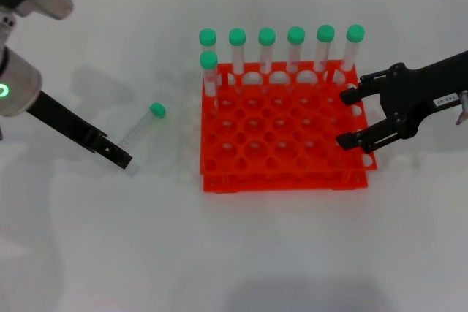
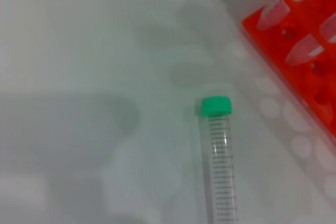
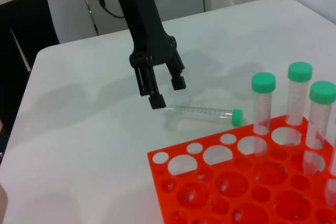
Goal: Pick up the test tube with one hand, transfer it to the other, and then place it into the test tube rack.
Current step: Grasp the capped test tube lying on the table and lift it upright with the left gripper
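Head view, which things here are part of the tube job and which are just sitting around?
In the job:
- test tube lying on the table
- test tube rack
- left gripper, jaws open, by the tube
- right gripper, jaws open, over the rack edge

Just there:
- seven capped tubes upright in the rack
- white table

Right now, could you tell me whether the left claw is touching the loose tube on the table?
Apart: in the right wrist view the open left claw hangs above the tube.
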Controlling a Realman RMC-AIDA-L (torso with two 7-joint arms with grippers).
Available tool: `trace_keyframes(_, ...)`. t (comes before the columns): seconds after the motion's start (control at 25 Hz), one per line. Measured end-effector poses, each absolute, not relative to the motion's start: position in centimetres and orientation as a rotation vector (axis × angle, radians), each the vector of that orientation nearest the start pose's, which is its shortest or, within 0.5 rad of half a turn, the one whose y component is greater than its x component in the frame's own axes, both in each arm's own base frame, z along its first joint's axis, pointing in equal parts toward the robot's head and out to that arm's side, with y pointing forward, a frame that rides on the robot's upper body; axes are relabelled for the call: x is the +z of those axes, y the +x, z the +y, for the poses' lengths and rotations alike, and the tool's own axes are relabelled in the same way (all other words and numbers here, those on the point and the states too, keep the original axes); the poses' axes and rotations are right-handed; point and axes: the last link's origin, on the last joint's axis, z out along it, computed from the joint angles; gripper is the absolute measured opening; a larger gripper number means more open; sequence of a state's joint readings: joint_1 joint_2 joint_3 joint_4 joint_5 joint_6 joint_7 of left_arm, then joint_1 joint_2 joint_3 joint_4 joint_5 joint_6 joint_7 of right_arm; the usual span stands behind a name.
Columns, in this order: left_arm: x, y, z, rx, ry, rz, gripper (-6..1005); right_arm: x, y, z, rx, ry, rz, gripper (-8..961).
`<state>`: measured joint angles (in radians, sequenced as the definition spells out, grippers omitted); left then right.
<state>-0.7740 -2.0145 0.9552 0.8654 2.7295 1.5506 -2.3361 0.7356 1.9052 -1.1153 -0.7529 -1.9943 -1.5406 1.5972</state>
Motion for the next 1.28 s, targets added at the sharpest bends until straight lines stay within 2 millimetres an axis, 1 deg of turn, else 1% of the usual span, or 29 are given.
trace_keyframes(0.16,1.8,-25.1,38.3,0.543,-2.523,-1.241,872,2.2,19.8,38.3,0.191,-3.035,0.303,856)
trace_keyframes(0.6,1.4,-24.8,38.4,0.553,-2.520,-1.235,866,2.1,19.7,38.3,0.190,-3.035,0.300,856)
trace_keyframes(0.84,1.1,-24.8,38.5,0.589,-2.498,-1.225,659,2.2,19.7,38.4,0.189,-3.034,0.299,856)
trace_keyframes(1.04,1.1,-24.8,38.5,0.591,-2.494,-1.223,415,2.2,19.7,38.4,0.190,-3.032,0.300,857)
trace_keyframes(1.28,0.5,-24.6,38.3,0.618,-2.506,-1.207,345,2.2,19.7,38.4,0.190,-3.031,0.301,857)
